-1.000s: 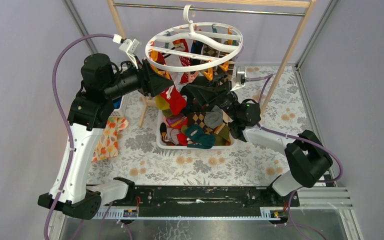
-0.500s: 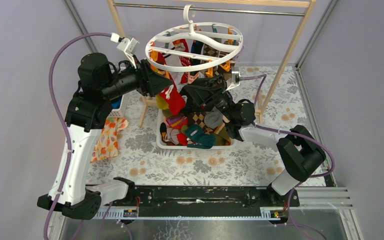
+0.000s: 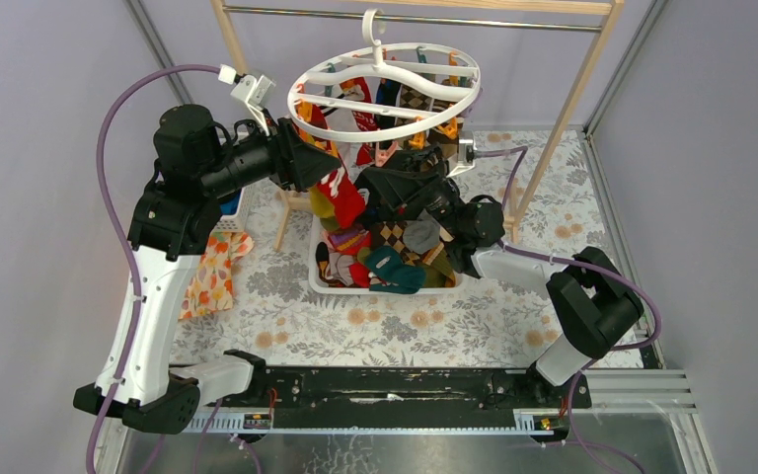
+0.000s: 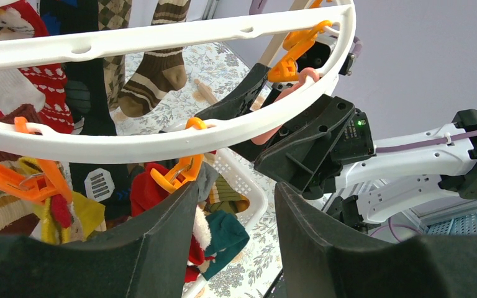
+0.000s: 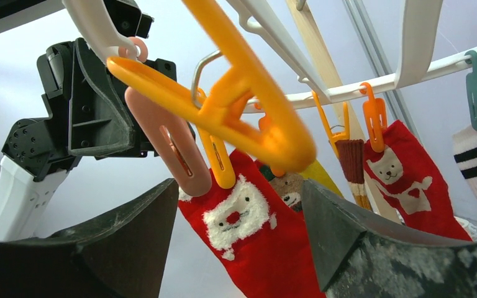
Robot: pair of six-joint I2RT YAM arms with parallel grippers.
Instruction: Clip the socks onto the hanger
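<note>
The white oval hanger hangs from the rail with orange and pink clips and several socks on it. A red Santa-face sock hangs from its near-left rim on an orange clip; it fills the right wrist view. My left gripper is open at that rim, with an orange clip by its left finger. My right gripper is open just below the hanger, and the Santa sock hangs beyond its fingertips without being gripped. More socks lie in the basket.
The white basket sits on the flowered tablecloth under the hanger. The wooden-framed rail stands at the back. An orange-flowered cloth lies at the left beside a small basket. A pink clip hangs near the sock.
The right arm has moved slightly left and down under the hanger, closer to the Santa sock. The left arm has shifted slightly and then held still.
</note>
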